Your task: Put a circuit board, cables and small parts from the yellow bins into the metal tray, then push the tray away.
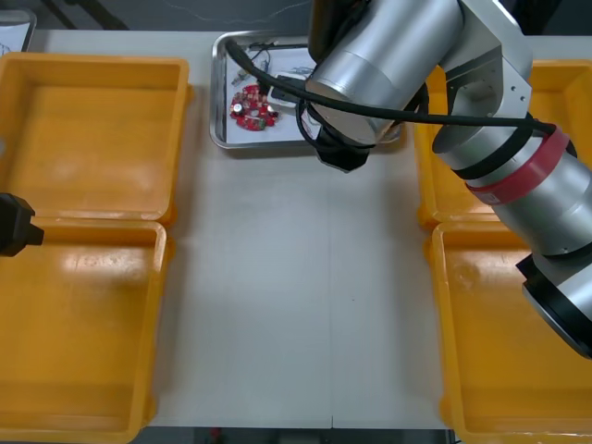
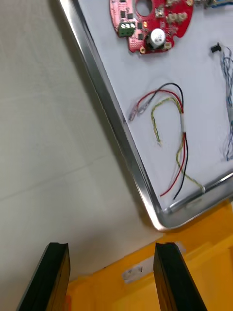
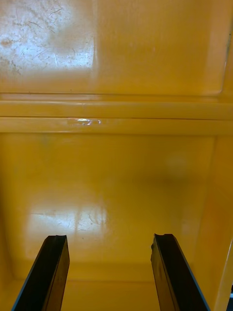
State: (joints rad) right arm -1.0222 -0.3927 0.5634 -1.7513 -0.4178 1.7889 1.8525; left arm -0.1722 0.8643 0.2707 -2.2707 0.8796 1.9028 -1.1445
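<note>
Right gripper above table; tray near.

Light surface, plain and pale. Metal-rimmed thing sits at its far left corner, cut off by the edge.

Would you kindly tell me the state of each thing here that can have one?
Metal tray: loaded, white inside.
Circuit board: lying flat in the tray.
Red and yellow cable: loose in the tray.
Right pincer: open, holding nothing, near the tray's corner.
Left pincer: open, holding nothing, above a yellow bin.
</note>
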